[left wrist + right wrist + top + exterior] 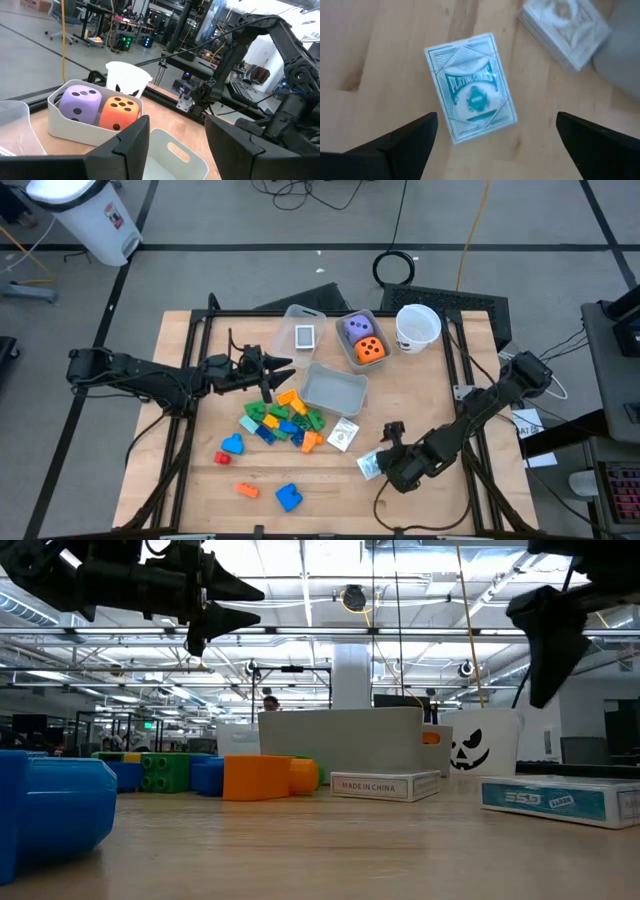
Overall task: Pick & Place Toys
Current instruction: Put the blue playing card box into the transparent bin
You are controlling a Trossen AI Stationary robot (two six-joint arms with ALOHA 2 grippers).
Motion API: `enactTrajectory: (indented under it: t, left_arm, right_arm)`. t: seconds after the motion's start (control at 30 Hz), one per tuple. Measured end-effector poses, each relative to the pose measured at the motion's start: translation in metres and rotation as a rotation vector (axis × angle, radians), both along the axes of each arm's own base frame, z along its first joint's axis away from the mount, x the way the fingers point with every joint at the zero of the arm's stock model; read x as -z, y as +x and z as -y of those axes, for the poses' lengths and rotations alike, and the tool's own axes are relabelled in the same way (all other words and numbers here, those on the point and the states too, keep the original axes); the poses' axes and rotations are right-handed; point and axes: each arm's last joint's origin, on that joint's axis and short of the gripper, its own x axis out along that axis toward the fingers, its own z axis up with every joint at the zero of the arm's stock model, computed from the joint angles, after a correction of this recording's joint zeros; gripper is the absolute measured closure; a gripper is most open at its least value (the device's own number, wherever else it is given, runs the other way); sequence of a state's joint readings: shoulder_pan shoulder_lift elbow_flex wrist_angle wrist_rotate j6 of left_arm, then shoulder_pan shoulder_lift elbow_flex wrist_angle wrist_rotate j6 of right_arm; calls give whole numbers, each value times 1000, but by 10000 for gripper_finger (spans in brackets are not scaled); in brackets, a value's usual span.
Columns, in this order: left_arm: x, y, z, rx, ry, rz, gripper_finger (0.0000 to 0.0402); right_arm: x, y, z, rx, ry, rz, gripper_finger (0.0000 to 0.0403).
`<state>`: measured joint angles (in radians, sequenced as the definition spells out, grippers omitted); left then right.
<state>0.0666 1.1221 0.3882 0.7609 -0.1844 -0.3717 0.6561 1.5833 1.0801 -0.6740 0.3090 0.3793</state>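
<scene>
Our right tool (495,145) hangs wide open right over the teal card box (470,86) lying flat on the table (190,480) near the front. We'd drop straight down, straddling its narrow sides. Left tool (283,367), half open and empty, hovers above the blocks (283,420).

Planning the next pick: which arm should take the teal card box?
Right. Its end effector hangs open directly over the teal card box; the left end effector is across the table, above the block pile.
</scene>
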Motion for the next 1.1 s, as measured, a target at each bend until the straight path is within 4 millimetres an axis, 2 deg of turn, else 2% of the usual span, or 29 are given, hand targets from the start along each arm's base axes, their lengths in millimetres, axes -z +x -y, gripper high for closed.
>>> enactTrajectory:
  t: [0.17,0.27,0.37,0.63,0.73,0.83,1.0,1.1]
  left_arm:
    - [0,0,0,0,-1,0,201]
    - [0,0,0,0,0,0,201]
    - [0,0,0,0,0,0,201]
    - [0,0,0,0,0,0,201]
    - [0,0,0,0,1,0,201]
    - [0,0,0,0,1,0,201]
    - [0,0,0,0,1,0,201]
    - [0,0,1,4,-26,7,201]
  right_arm:
    - [21,2,3,-109,82,22,9]
    - [39,1,12,-110,148,35,9]
    - [55,-2,24,-112,131,59,9]
    - [82,-10,48,-80,209,99,11]
    - [85,-13,50,-94,226,96,28]
    - [85,-12,48,-122,232,116,61]
    - [75,-11,47,-131,261,178,117]
    - [64,-13,48,-149,271,220,122]
